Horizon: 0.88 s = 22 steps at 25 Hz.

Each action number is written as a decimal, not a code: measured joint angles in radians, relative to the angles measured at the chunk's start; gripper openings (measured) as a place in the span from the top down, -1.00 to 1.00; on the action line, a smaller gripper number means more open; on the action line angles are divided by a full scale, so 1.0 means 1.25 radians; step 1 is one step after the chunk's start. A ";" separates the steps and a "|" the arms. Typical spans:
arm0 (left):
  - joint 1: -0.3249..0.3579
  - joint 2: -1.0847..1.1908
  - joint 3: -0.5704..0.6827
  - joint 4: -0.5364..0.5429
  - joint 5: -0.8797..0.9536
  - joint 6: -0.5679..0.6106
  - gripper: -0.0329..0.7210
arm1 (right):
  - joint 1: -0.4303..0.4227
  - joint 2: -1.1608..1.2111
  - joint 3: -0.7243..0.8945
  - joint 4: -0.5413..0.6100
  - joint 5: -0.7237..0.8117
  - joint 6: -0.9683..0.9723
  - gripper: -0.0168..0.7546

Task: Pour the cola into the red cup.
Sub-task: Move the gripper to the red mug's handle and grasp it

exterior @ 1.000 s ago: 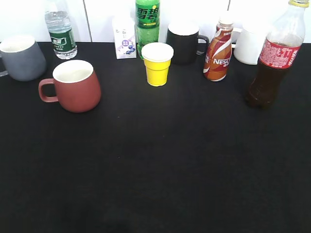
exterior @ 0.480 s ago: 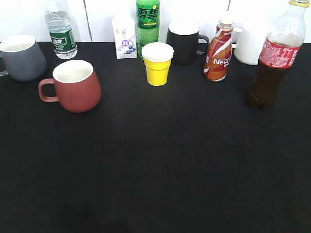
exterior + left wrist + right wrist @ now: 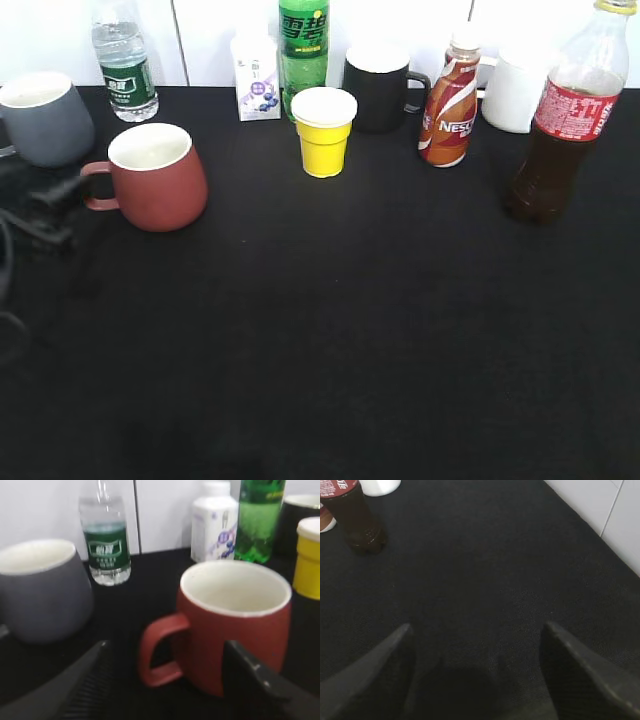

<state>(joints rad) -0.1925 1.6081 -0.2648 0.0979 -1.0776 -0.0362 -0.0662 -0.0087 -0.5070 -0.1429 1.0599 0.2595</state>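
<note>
The red cup point(image 3: 155, 177) stands upright at the left of the black table, handle to the left, white inside empty. In the left wrist view the red cup point(image 3: 235, 625) is close ahead. My left gripper point(image 3: 62, 210) is open at the far left, just left of the cup's handle; in its wrist view the gripper point(image 3: 167, 647) has its jaws wide apart, handle between them, not touching. The cola bottle point(image 3: 562, 120) stands upright at the far right, yellow cap on. Its base shows in the right wrist view point(image 3: 357, 517). My right gripper point(image 3: 477, 627) is open and empty over bare table.
Along the back stand a grey mug point(image 3: 42, 118), a water bottle point(image 3: 125, 65), a small white carton point(image 3: 256, 78), a green soda bottle point(image 3: 304, 50), a yellow paper cup point(image 3: 324, 130), a black mug point(image 3: 378, 88), a Nescafe bottle point(image 3: 449, 105) and a white mug point(image 3: 512, 95).
My left gripper has come into the exterior view from the left edge and now sits beside the red cup's handle. Nothing else has moved.
</note>
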 joint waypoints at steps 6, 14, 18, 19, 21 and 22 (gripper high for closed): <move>0.000 0.136 -0.056 -0.002 -0.060 -0.001 -0.33 | 0.000 0.000 0.000 0.000 0.000 0.000 -0.56; 0.000 0.213 -0.128 -0.066 -0.068 -0.002 -0.33 | 0.000 0.000 0.000 0.000 -0.001 0.000 -0.56; 0.000 0.248 -0.180 -0.067 -0.036 -0.002 -0.32 | 0.000 0.000 0.000 0.000 -0.001 0.000 -0.56; 0.000 0.264 -0.191 -0.066 -0.036 -0.003 -0.32 | 0.000 0.000 0.000 0.000 -0.001 0.000 -0.56; 0.010 0.295 -0.221 -0.041 -0.040 -0.003 -0.32 | 0.000 0.000 0.000 0.000 -0.001 0.000 -0.56; 0.026 0.321 -0.260 -0.002 -0.043 -0.005 -0.30 | 0.000 0.000 0.000 0.000 -0.001 0.000 -0.56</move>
<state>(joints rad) -0.1600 2.0096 -0.5903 0.0953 -1.1312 -0.0423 -0.0662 -0.0087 -0.5070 -0.1429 1.0590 0.2595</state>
